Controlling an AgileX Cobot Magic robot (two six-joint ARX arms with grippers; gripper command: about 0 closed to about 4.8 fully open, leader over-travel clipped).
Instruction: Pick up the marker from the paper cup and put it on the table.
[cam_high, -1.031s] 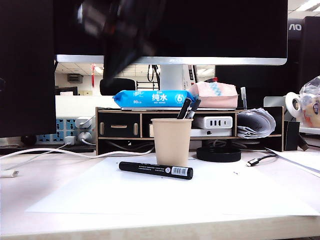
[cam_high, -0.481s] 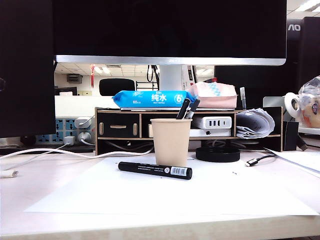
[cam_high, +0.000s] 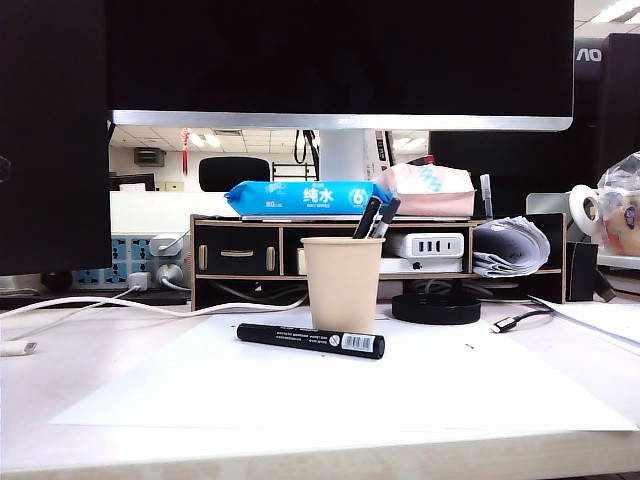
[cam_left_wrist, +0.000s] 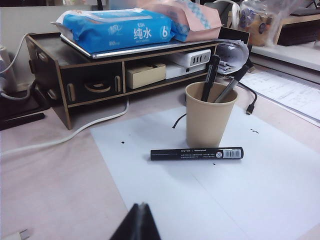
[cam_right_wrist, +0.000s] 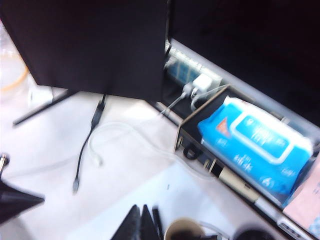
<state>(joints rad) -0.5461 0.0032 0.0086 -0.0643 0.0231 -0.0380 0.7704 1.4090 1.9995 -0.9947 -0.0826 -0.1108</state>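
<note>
The right gripper (cam_right_wrist: 141, 222) is clenched, its dark fingers pressed into one point and holding nothing. It hangs high above the desk, with the cup's (cam_right_wrist: 184, 229) rim just past its tip in a blurred wrist view. Beyond that lie a white cable (cam_right_wrist: 130, 131) on the pale table (cam_right_wrist: 55, 135), the black shelf (cam_right_wrist: 200, 150) and the blue wipes pack (cam_right_wrist: 255, 145) on top of it.

The left gripper (cam_left_wrist: 138, 223) is likewise pinched shut and empty, low over the table (cam_left_wrist: 55, 185) at the near edge of the white sheet (cam_left_wrist: 200, 190). It sits well apart from the marker, which lies at about 1 o'clock from its tip.

The marker (cam_high: 311, 340) lies flat on the sheet (cam_high: 330, 390), out of the cup, just in front of the cup (cam_high: 343, 283) at 6 o'clock from it in the exterior view. Its end with the white barcode sticker points to 3 o'clock, and it runs nearly level across the sheet. In the left wrist view the marker (cam_left_wrist: 197, 153) shows fine white print along the barrel, and whether it touches the cup's base (cam_left_wrist: 210, 120) I cannot tell.

Two more black markers (cam_high: 375, 216) stand tilted inside the cup, tops leaning toward 1 o'clock. Behind the cup, at 12 o'clock, stands the shelf (cam_high: 240, 250) with the wipes pack (cam_high: 305, 196) on it, under a large monitor (cam_high: 340, 60)
</note>
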